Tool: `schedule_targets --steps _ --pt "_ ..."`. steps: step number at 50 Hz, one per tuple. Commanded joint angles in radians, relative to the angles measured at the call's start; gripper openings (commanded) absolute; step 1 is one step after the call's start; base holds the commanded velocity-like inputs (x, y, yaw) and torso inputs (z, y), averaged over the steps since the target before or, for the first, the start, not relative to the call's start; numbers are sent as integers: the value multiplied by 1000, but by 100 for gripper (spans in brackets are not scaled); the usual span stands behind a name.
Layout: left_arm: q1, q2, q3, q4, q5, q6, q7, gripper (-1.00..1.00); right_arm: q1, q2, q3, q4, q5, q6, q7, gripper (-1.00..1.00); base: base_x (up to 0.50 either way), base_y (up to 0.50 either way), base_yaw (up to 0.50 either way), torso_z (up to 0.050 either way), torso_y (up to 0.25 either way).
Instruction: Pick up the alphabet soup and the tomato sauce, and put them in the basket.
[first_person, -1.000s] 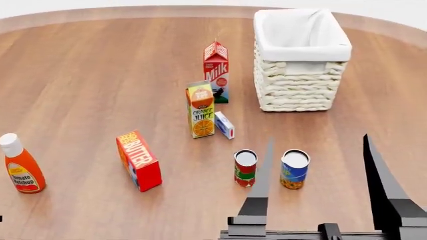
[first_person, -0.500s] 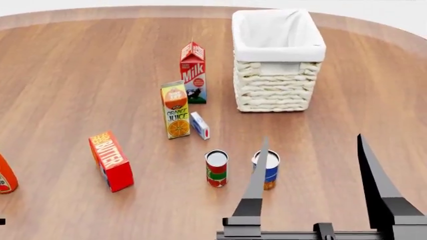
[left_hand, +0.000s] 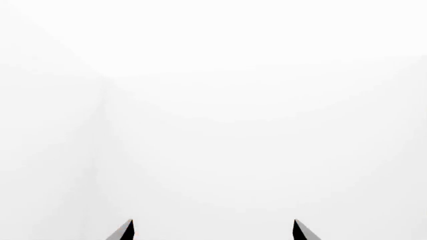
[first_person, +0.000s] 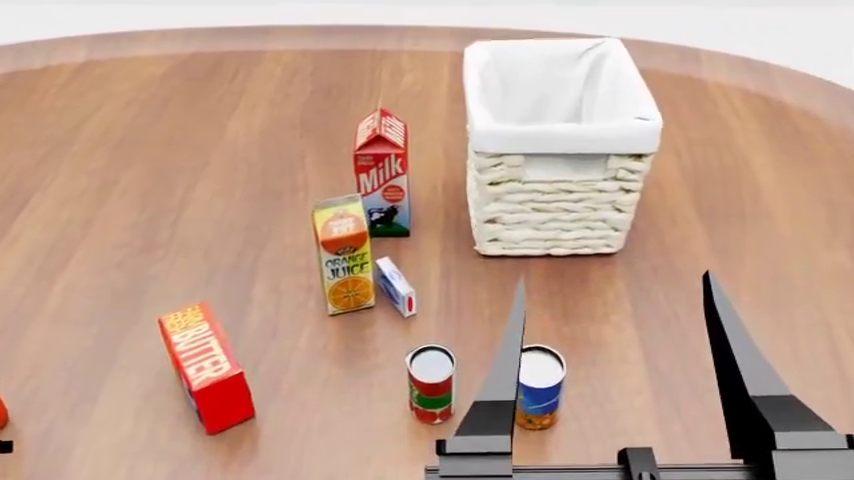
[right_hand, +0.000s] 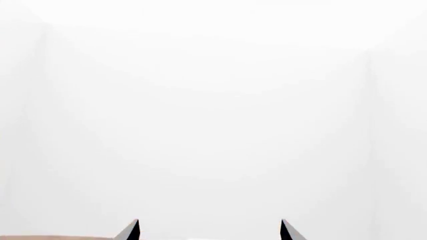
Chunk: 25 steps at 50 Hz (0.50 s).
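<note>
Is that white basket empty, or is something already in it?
Empty as far as visible: the basket shows only white liner; both cans stand outside on the table.

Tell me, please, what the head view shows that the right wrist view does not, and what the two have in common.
Only the head view shows the scene: the alphabet soup and tomato sauce standing side by side, the basket beyond them, the milk carton, orange juice carton, a small white and blue box and butter box.

Only the right wrist view shows a blank white background, with a thin brown strip at its lower edge.

Both show the right end effector, its fingers spread and empty.
</note>
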Motion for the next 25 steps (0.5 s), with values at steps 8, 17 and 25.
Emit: schedule_targets --steps 8,17,25 --pt "11 -8 15 -16 3 22 -13 100 -4 18 -7 -1 16 -7 18 100 281 0 0 0 0" --pt "20 -13 26 -24 23 34 -21 100 -4 26 -9 -8 21 -5 26 100 288 0 0 0 0" --pt "8 -19 25 -12 11 13 -26 100 10 31 -13 -17 29 9 32 100 291 0 0 0 0"
